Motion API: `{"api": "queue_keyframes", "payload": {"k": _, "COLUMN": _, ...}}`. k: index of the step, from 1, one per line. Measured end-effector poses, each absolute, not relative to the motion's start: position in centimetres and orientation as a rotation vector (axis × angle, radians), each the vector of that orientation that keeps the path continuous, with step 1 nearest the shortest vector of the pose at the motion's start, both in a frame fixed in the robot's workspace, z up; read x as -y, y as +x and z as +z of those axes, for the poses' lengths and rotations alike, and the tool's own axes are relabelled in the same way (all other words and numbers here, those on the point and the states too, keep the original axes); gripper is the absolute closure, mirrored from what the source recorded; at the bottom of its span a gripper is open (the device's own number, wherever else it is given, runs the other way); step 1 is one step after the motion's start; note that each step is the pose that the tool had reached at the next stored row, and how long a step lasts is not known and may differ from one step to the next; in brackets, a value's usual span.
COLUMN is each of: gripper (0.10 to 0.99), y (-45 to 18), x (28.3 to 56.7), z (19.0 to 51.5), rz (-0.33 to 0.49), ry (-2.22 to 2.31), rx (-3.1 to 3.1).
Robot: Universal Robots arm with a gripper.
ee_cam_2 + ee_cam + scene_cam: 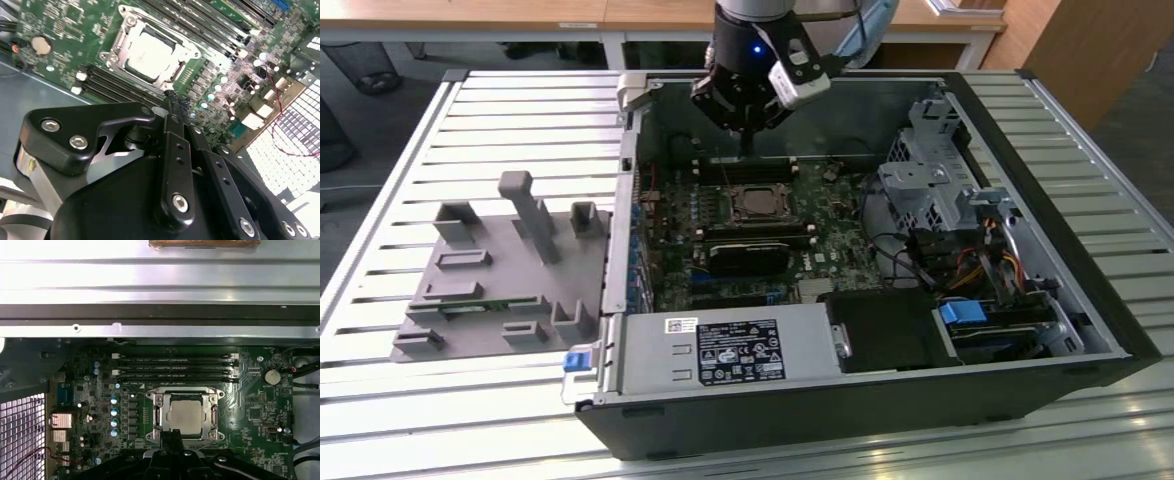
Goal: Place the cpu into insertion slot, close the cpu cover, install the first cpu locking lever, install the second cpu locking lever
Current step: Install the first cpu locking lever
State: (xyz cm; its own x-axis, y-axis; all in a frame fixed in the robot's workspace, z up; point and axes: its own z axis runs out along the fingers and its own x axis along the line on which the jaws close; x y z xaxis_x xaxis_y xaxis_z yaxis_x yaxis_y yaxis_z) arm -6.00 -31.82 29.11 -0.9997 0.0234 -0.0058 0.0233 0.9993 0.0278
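First wrist view: cpu [186,416] near gripper [172,436]

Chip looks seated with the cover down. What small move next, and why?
Probably ease the hand left and slightly down toward the locking lever at the socket's left side. The cpu sits under the closed cover, and the shut hand hangs above the board beside it, holding nothing. Whether the cover is locked down I cannot tell.

Grey fixture tray [470,292] sits on slatted table [520,110] — beside computer case [854,412].
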Motion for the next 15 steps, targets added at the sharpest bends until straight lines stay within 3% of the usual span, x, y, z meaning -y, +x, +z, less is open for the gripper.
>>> {"api": "queue_keyframes", "payload": {"k": 15, "gripper": 0.969, "y": -9.3, "x": 31.7, "z": 27.6, "rz": 0.043, "ry": 0.032, "rx": -3.128}}
